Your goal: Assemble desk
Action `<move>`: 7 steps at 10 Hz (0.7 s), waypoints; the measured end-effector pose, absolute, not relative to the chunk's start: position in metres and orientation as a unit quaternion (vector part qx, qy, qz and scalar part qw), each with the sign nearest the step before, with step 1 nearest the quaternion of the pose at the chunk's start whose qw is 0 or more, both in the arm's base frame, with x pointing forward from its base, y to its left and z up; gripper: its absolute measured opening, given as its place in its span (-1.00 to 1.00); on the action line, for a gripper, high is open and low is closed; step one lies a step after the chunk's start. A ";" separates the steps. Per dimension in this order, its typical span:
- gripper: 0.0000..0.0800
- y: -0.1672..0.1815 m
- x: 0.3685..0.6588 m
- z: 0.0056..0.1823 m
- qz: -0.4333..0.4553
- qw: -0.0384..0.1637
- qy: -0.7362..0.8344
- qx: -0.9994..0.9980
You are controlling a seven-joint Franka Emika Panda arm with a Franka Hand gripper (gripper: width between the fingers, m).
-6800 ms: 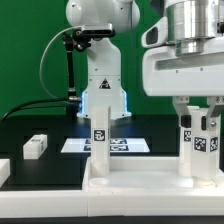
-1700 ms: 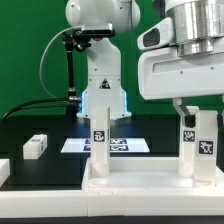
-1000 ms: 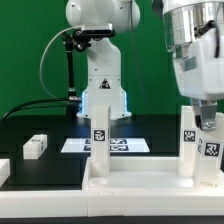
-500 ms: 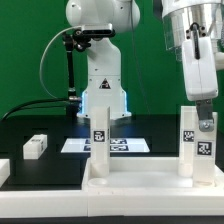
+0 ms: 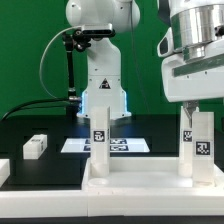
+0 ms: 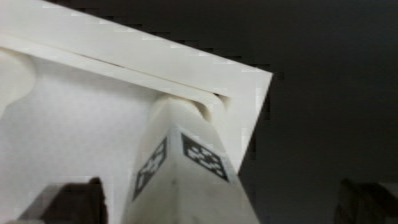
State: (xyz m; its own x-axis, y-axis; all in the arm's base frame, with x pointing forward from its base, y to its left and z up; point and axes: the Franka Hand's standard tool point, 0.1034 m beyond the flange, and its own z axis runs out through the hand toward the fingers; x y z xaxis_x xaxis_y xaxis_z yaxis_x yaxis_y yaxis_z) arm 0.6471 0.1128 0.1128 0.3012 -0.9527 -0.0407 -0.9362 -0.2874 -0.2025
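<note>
Black table, green wall behind. The desk lies flat at the front edge with three legs standing on it. The gripper hangs over the legs on the exterior view's right, fingers spread wide apart, holding nothing.

Arm — glossy white rounded shells; the base column carries a small black triangular mark. A whitish cable loops from a black bracket near its top. Wrist housing: boxy, white, under a silver-grey ribbed flange; fingers dark.
</note>
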 end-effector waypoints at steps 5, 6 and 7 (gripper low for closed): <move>0.62 0.102 0.644 0.113 -0.040 0.051 0.309 -0.949; 0.62 0.103 0.645 0.113 -0.040 0.053 0.334 -0.940; 0.33 0.102 0.645 0.113 -0.040 0.052 0.333 -0.941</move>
State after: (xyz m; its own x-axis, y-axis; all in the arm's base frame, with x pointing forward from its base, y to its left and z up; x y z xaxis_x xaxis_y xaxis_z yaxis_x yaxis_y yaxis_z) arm 0.6450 0.1018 0.1128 0.7747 -0.6309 0.0414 -0.6225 -0.7726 -0.1250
